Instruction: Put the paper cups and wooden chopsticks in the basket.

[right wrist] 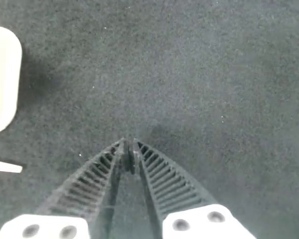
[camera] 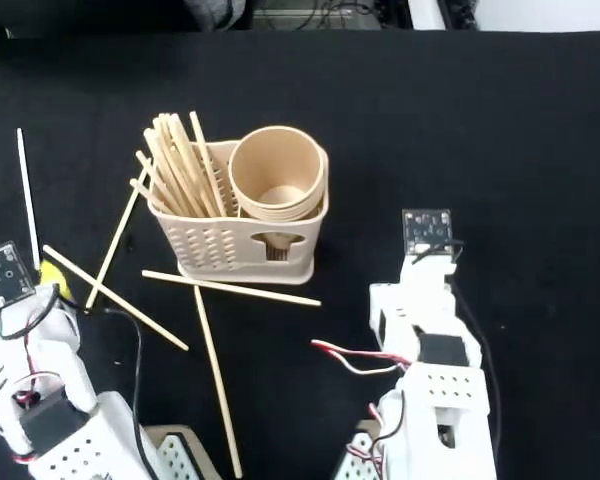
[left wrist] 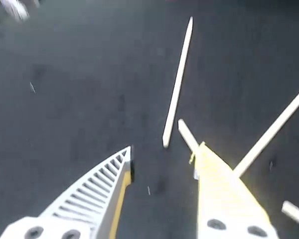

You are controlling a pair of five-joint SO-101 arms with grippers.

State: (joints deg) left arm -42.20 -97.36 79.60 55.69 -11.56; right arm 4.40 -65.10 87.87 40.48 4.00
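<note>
A beige slotted basket (camera: 230,248) stands mid-table, with a bundle of wooden chopsticks (camera: 178,165) in one half and stacked paper cups (camera: 278,175) in the other. Loose chopsticks lie around it: one across its front (camera: 230,288), one running toward the near edge (camera: 217,380), two slanted at the left (camera: 115,297), and a pale one (camera: 27,195) at far left. My left gripper (left wrist: 164,157) is open well above the cloth, with the near end of a chopstick (left wrist: 178,82) in view between its fingertips. My right gripper (right wrist: 128,149) is shut on nothing, over bare cloth right of the basket.
The table is covered in black cloth. The left arm (camera: 30,350) is at the near left, the right arm (camera: 425,320) at the near right with red and white wires (camera: 355,358). A basket corner (right wrist: 2,79) and a chopstick tip (right wrist: 5,167) are visible in the right wrist view.
</note>
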